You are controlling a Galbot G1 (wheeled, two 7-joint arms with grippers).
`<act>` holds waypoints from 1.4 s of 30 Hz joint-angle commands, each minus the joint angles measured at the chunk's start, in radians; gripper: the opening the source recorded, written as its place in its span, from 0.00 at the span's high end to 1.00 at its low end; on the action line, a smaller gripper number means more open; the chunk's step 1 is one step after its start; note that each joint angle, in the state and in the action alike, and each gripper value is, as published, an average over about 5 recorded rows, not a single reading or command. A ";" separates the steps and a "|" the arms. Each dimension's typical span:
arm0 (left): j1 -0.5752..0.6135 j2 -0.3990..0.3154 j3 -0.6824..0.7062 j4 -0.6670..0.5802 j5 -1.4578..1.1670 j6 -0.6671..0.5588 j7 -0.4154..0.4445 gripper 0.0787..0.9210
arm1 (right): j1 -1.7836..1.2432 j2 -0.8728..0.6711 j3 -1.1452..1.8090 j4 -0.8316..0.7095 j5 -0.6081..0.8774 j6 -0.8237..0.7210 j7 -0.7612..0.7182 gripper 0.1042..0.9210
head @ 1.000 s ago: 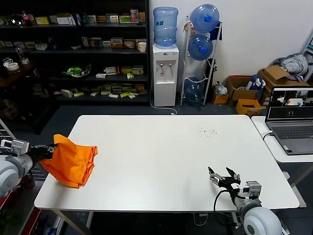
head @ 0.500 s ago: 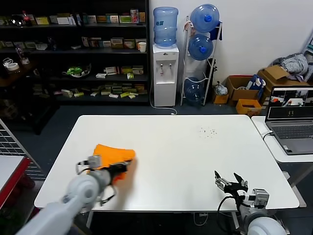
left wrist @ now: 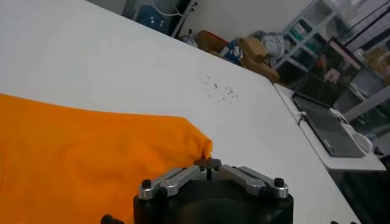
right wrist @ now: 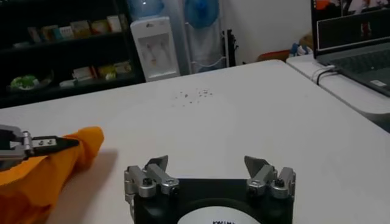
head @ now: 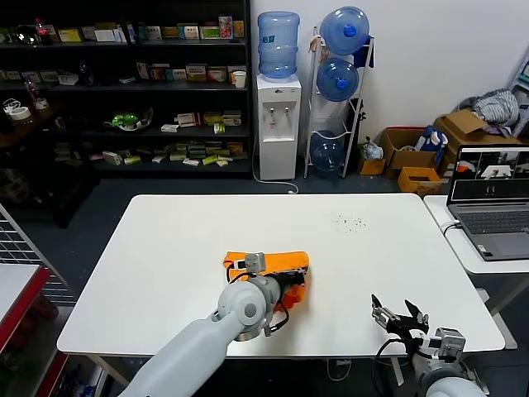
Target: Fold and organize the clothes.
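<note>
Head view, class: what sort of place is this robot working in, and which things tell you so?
Probably an office storeroom or lab: a water dispenser beside racked spare water bottles, stocked dark shelves, and a laptop on a side table.

Your left arm: pale grey tube, round joint, black cable loops. Left gripper (left wrist: 209, 165): black body, silver screwed links. Right gripper (right wrist: 209, 164): same black block, silver links, white round cap below.

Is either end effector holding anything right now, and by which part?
The left end effector pinches the orange T-shirt at a bunched fabric edge. The right end effector is open, empty.
</note>
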 commanded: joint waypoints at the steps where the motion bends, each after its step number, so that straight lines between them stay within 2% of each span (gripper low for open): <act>1: -0.069 -0.124 0.084 0.065 0.017 -0.006 -0.044 0.98 | -0.008 0.001 0.002 0.005 -0.001 0.000 0.001 0.12; 7: -0.055 -0.124 0.075 0.054 0.022 0.004 -0.032 0.98 | -0.011 -0.002 0.004 0.002 -0.014 0.029 -0.030 0.12; 10: -0.034 -0.127 0.048 0.008 0.008 0.000 -0.042 0.97 | -0.008 -0.003 0.006 -0.004 -0.040 0.073 -0.078 0.12; 14: 0.019 -0.103 -0.019 -0.150 -0.061 -0.005 -0.099 0.86 | 0.003 -0.015 0.014 -0.006 -0.069 0.107 -0.145 0.12; 16: 0.060 -0.062 -0.067 -0.238 -0.083 -0.005 -0.107 0.78 | 0.009 -0.025 0.024 -0.009 -0.078 0.118 -0.184 0.12; 18: 0.115 0.001 -0.138 -0.301 -0.073 -0.003 -0.080 0.71 | 0.011 -0.032 0.034 -0.019 -0.092 0.142 -0.224 0.12; 20: 0.187 0.081 -0.227 -0.340 -0.012 -0.008 -0.004 0.65 | 0.007 -0.036 0.046 -0.032 -0.112 0.186 -0.268 0.12; 22: 0.295 0.172 -0.334 -0.360 0.128 -0.047 0.147 0.58 | -0.001 -0.036 0.061 -0.050 -0.136 0.241 -0.316 0.12; 25: 0.508 0.281 -0.500 -0.345 0.400 -0.206 0.426 0.48 | -0.009 -0.028 0.089 -0.083 -0.166 0.310 -0.371 0.12; 27: 0.654 0.308 -0.625 -0.324 0.526 -0.326 0.557 0.40 | -0.011 -0.020 0.115 -0.110 -0.179 0.358 -0.403 0.12; 30: 0.834 0.273 -0.795 -0.298 0.636 -0.456 0.661 0.30 | -0.012 -0.001 0.166 -0.158 -0.187 0.436 -0.459 0.12; 33: 0.933 0.208 -0.893 -0.282 0.718 -0.573 0.720 0.20 | -0.009 0.023 0.210 -0.207 -0.203 0.493 -0.509 0.12; 37: 0.966 0.128 -0.950 -0.259 0.820 -0.716 0.768 0.13 | 0.001 0.062 0.245 -0.262 -0.229 0.541 -0.543 0.12; 42: 0.962 0.071 -0.992 -0.242 0.821 -0.764 0.796 0.12 | 0.001 0.139 0.284 -0.282 -0.300 0.588 -0.545 0.12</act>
